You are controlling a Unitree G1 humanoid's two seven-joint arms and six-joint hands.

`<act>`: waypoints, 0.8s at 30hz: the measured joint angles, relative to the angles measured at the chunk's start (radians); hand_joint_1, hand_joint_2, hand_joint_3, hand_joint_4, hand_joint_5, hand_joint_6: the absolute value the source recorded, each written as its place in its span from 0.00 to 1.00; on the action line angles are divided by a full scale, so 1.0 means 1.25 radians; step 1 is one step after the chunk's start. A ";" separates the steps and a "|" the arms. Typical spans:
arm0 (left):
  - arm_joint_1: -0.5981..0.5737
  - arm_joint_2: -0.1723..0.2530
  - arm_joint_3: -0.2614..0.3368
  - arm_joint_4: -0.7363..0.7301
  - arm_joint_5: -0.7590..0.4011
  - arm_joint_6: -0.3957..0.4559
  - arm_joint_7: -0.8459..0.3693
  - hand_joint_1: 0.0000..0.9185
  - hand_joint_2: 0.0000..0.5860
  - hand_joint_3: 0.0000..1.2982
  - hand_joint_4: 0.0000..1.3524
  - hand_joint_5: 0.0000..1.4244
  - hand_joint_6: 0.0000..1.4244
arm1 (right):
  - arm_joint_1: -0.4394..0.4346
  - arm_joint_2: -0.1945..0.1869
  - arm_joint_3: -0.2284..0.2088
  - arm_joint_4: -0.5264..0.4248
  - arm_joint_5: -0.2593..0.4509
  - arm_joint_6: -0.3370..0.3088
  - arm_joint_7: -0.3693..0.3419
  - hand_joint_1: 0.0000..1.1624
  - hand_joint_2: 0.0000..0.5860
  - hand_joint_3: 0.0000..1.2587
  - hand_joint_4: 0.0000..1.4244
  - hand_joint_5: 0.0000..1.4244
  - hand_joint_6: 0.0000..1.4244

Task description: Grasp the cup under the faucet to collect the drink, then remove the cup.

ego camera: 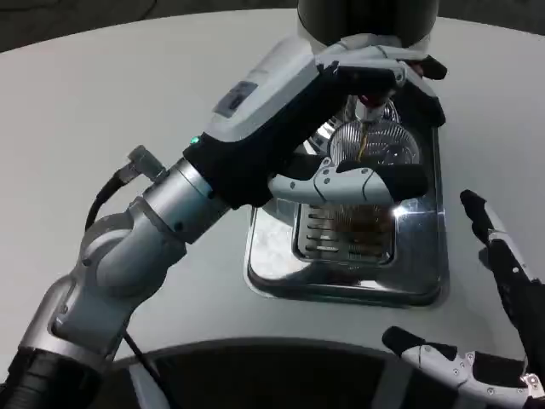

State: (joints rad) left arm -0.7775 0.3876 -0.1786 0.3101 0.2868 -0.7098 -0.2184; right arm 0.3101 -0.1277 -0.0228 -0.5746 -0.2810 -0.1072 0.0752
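Note:
A clear plastic cup stands on the grate of the silver drip tray, right under the faucet. A thin amber stream runs from the faucet into the cup, and brownish drink shows low in it. My left hand reaches in from the left and is at the faucet above the cup, fingers over the faucet and thumb stretched out in front. My right hand hovers at the lower right, apart from the tray, with fingers spread and nothing in it.
The dark dispenser body rises behind the tray at the top edge. My left forearm crosses the white table from the lower left. A dark edge runs along the bottom.

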 measured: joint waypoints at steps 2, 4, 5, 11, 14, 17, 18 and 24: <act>-0.003 0.000 0.000 0.005 0.000 -0.002 0.000 0.04 0.14 0.45 0.23 0.22 0.10 | -0.021 0.001 0.001 0.022 0.000 -0.007 -0.012 0.81 0.26 0.00 0.00 0.00 0.00; -0.004 0.001 0.000 0.007 0.000 -0.005 0.000 0.04 0.14 0.46 0.23 0.22 0.10 | -0.034 0.002 0.002 0.036 0.000 -0.013 -0.020 0.81 0.26 0.00 0.00 0.00 0.00; -0.005 0.001 0.000 0.009 0.000 -0.006 0.000 0.04 0.14 0.46 0.23 0.22 0.10 | -0.044 0.003 0.002 0.047 0.000 -0.018 -0.026 0.81 0.26 0.00 0.00 0.00 0.00; -0.008 0.001 -0.001 0.012 0.001 -0.009 0.000 0.04 0.14 0.46 0.23 0.22 0.10 | -0.100 0.019 0.009 0.113 -0.002 -0.042 -0.077 0.81 0.26 0.00 0.00 0.00 0.00; -0.009 0.002 -0.001 0.014 0.001 -0.010 0.000 0.04 0.14 0.46 0.23 0.22 0.10 | -0.112 0.036 0.019 0.139 -0.006 -0.050 -0.102 0.81 0.26 0.00 0.00 0.00 0.00; -0.010 0.002 -0.001 0.017 0.002 -0.011 0.000 0.04 0.14 0.44 0.23 0.22 0.10 | -0.128 0.048 0.028 0.171 -0.011 -0.063 -0.124 0.81 0.26 0.00 0.00 0.00 0.00; -0.011 0.002 -0.002 0.018 0.003 -0.011 0.000 0.04 0.14 0.44 0.23 0.22 0.10 | -0.136 0.055 0.030 0.182 -0.013 -0.065 -0.131 0.81 0.26 0.00 0.00 0.00 0.00; -0.013 0.002 -0.002 0.019 0.003 -0.015 0.000 0.04 0.14 0.42 0.23 0.22 0.10 | -0.164 0.065 0.035 0.230 -0.027 -0.086 -0.163 0.81 0.26 0.00 0.00 0.00 0.02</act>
State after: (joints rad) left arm -0.7943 0.3902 -0.1816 0.3343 0.2911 -0.7285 -0.2179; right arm 0.1054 -0.0460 0.0214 -0.2870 -0.3153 -0.2152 -0.1280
